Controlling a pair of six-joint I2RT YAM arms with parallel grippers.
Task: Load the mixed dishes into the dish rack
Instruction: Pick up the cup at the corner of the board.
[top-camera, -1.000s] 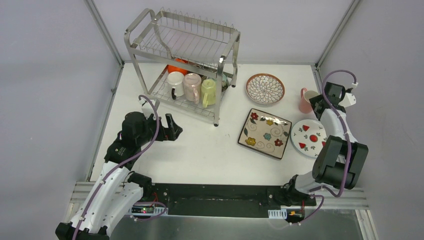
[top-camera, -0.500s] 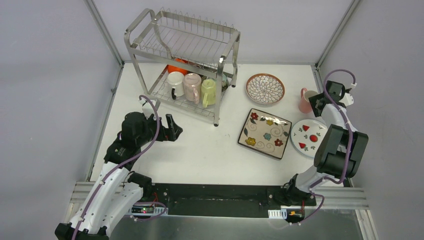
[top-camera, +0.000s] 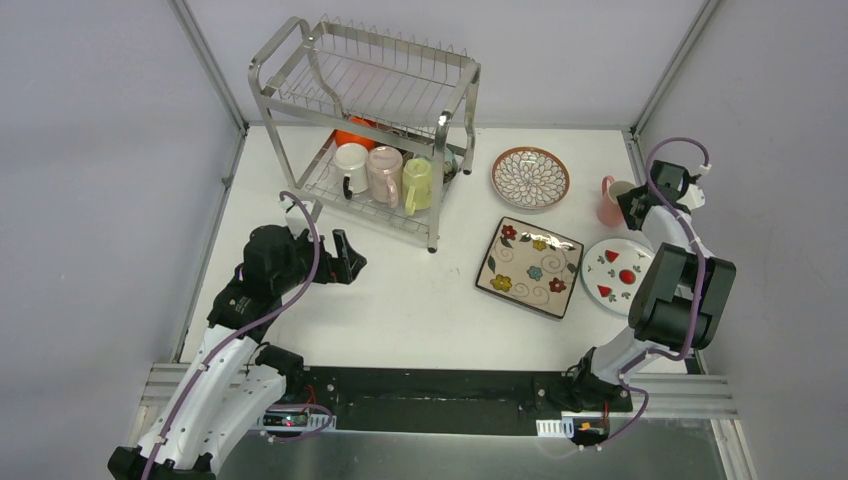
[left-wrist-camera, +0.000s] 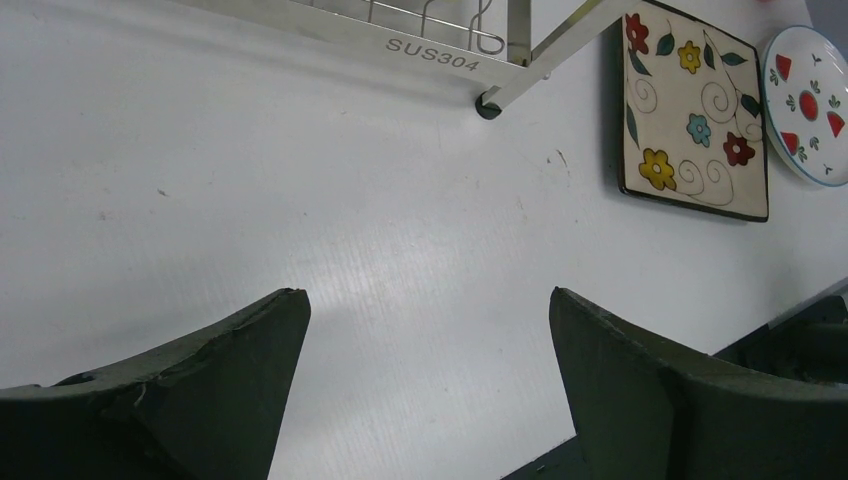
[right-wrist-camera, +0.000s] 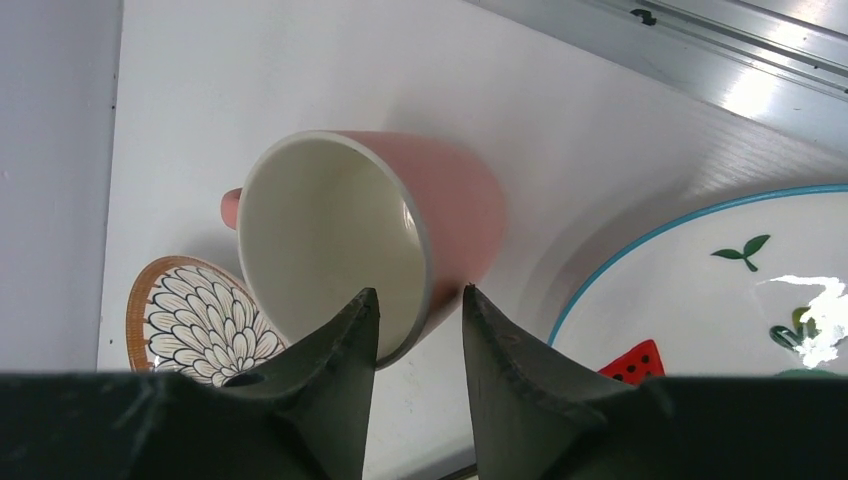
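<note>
Over at the table's (top-camera: 420, 310) 3 o'clock edge, the right gripper (right-wrist-camera: 418, 298) straddles the near wall of the pink mug (right-wrist-camera: 450, 205). One finger (right-wrist-camera: 335, 370) reaches into the cream interior and the other (right-wrist-camera: 510, 370) sits outside the pink side. The gap between them is narrow, but I cannot tell whether they actually pinch the wall. The mug stands upright on the table, its handle on the side away from the gripper. The brown-rimmed petal-pattern plate (top-camera: 530, 177) lies at its 9 o'clock and the white red-marked plate (top-camera: 608, 270) near its 6 o'clock. The square floral plate (top-camera: 529, 266) lies flat at the 9 o'clock side of the red-marked plate, almost touching it.

The dish rack (top-camera: 370, 85) stands toward the table's 11 o'clock. On its lower tier a white mug (top-camera: 350, 160), a pale pink mug (top-camera: 384, 172) and a yellow-green mug (top-camera: 418, 183) sit in a row, with an orange bowl (top-camera: 352, 132) at their 12 o'clock.

The left gripper (left-wrist-camera: 425, 300) hangs released above bare table near the rack's 6 o'clock, its fingers spread wide with nothing between them
</note>
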